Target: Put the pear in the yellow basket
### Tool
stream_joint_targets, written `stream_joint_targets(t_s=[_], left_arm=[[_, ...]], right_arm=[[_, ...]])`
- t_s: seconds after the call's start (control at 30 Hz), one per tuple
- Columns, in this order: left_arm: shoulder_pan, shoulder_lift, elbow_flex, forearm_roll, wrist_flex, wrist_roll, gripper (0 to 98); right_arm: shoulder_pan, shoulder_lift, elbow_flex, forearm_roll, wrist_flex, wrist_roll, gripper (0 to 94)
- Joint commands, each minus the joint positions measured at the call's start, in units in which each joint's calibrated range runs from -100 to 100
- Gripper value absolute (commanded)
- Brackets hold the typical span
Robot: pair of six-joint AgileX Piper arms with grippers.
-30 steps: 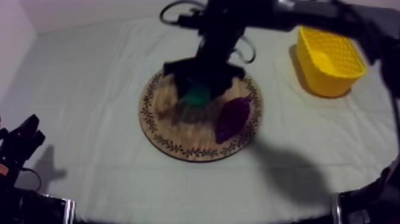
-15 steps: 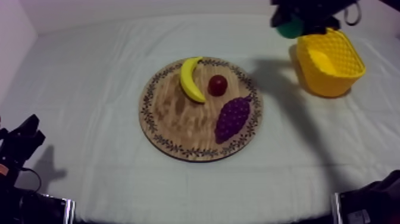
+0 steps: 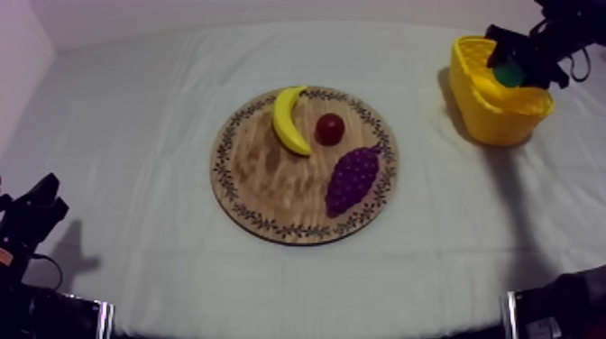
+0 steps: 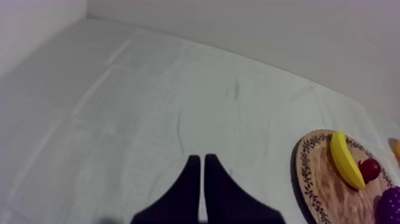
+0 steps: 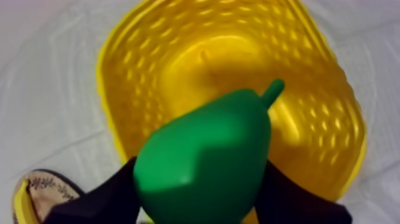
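Grey-white cloth (image 3: 135, 117), upper right: right gripper (image 3: 510, 72) clasped the pear (image 5: 202, 161) above the yellow basket (image 3: 491, 122); lowering before release seemed wise.

The left arm (image 3: 20, 236) rests low at the near left side. Its black two-fingered left gripper (image 4: 201, 158) points forward, level and slightly downward. Both fingers lie pressed together in a narrow wedge with nothing between them. The right arm (image 3: 568, 22) comes in from the upper right, raised and bent downward at the wrist. Its black two-fingered right gripper (image 3: 510, 72) faces down, and its fingers (image 5: 110, 193) are clamped on either side of a smooth green toy pear (image 5: 202, 161), gripping the fruit's wide body.
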Motion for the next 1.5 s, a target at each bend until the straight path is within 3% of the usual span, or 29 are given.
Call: stream_joint_targets(t_s=[0.0, 0.2, 0.37, 0.57, 0.83, 0.93, 1.27, 1.47], left_arm=[[0.0, -0.02, -0.05, -0.01, 0.01, 0.0, 0.1], [0.0, -0.02, -0.05, -0.01, 0.01, 0.0, 0.1], [0.0, -0.02, -0.05, -0.01, 0.01, 0.0, 0.1], [0.0, -0.02, -0.05, -0.01, 0.01, 0.0, 0.1], [0.0, -0.02, -0.05, -0.01, 0.01, 0.0, 0.1], [0.0, -0.02, -0.05, -0.01, 0.01, 0.0, 0.1], [0.0, -0.02, -0.05, -0.01, 0.01, 0.0, 0.1], [0.0, -0.02, -0.05, -0.01, 0.01, 0.0, 0.1]], right_arm=[[0.04, 1.11, 0.06, 0.79, -1.14, -0.6, 41.9], [0.15, -1.85, 4.45, 2.57, -3.18, -1.0, 68.8], [0.66, -10.99, 10.96, 1.82, -2.83, 0.76, 73.7], [1.11, -28.57, 20.77, -0.13, -1.98, 4.07, 60.2], [2.68, -56.67, 43.2, -4.73, -10.79, 12.33, 20.0], [2.73, -65.12, 51.58, -5.06, -13.39, 14.3, 7.6], [2.15, -84.12, 68.14, -2.3, -12.86, 14.41, 0.7], [3.49, -90.67, 70.08, -4.2, -10.22, 15.56, 0.6]])
